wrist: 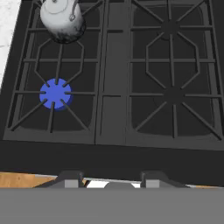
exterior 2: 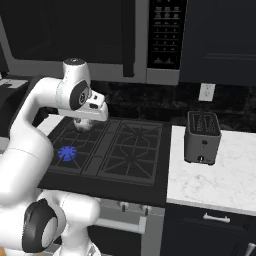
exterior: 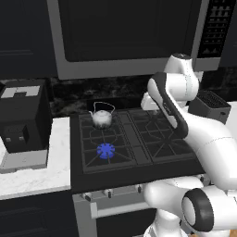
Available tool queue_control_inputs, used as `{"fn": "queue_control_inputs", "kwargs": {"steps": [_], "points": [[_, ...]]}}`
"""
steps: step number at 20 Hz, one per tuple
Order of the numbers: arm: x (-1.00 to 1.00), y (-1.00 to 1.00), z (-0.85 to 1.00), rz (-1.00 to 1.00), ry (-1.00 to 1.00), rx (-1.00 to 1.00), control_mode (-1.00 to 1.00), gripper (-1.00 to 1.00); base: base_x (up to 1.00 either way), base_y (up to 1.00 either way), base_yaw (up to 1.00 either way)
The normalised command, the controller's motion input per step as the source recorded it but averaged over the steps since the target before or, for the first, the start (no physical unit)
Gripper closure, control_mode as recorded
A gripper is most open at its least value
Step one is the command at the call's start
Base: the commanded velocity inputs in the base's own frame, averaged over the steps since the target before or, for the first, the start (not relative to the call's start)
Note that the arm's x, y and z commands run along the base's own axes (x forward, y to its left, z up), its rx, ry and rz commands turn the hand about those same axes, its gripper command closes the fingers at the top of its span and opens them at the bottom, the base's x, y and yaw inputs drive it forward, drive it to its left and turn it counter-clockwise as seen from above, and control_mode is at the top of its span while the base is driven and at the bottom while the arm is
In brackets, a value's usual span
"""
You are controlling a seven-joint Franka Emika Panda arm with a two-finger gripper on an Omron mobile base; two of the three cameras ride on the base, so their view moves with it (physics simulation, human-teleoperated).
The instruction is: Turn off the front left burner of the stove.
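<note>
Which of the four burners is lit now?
The front left burner, just in front of the kettle. It alone shows a blue flame; the other three grates are dark.

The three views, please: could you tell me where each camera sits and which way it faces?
Left base view: behind the arm's left, looking forward and down at the stove; arm at lower right.
Right base view: behind its right, same stove, toaster beside; arm at lower left.
Hand view: above the stove, looking down; pincer tips at bottom.
All share the blue flame and kettle.

Silver kettle (exterior: pixel 102 118) on rear left grate; toaster (exterior 2: pixel 202 137) on right counter; coffee machine (exterior: pixel 23 118) left.
</note>
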Motion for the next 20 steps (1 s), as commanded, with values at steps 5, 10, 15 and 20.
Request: {"fn": "queue_control_inputs", "kwargs": {"steps": [5,10,15,20], "points": [[-0.35,0.23,0.00,0.01,-0.02,-0.06,-1.00,-1.00,0.00,0.00,0.00],[-0.93,0.68,-0.11,0.03,-0.10,-0.19,-1.00,-1.00,0.00,0.00,0.00],[-1.00,0.98,-0.33,0.05,-0.15,-0.27,-1.00,-1.00,0.00,0.00,0.00],[-1.00,1.00,-0.45,0.05,-0.09,-0.28,-1.00,-1.00,0.00,0.00,0.00]]}}
